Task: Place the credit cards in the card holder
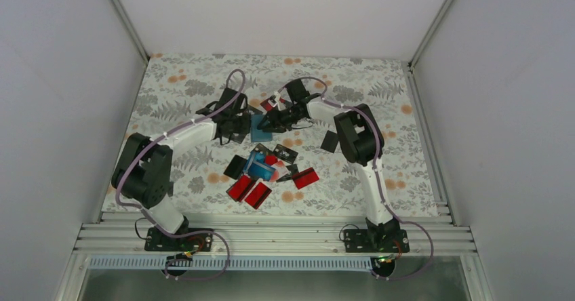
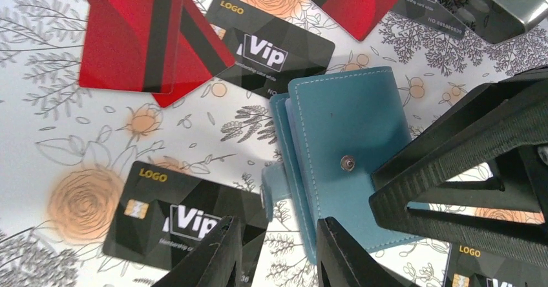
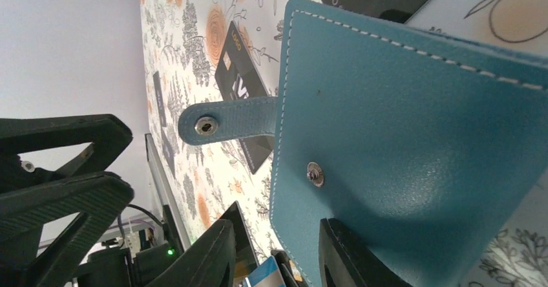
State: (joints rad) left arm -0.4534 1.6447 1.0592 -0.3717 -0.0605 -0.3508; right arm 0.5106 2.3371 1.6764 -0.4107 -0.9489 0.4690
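Card holder (image 1: 261, 131) lies unsnapped on tabletop (image 1: 176, 91), at 12 o'clock of the credit cards (image 1: 258, 194). Left hand (image 2: 278, 235) straddles its 9 o'clock edge, clench unclear. Right hand (image 3: 274, 232) is parted at the cover corner. Best: pinch cover only, peel slowly, left pinning.

1. The top external view looks down from high above and behind, with the two arms' bases (image 1: 177, 238) at the frame's bottom edge, and takes in the whole floral table (image 1: 176, 97) from afar.
2. The left wrist view looks steeply down, close, at the card holder (image 2: 352, 145) right of centre.
3. The right wrist view, rolled sideways and closer, shares that card holder.
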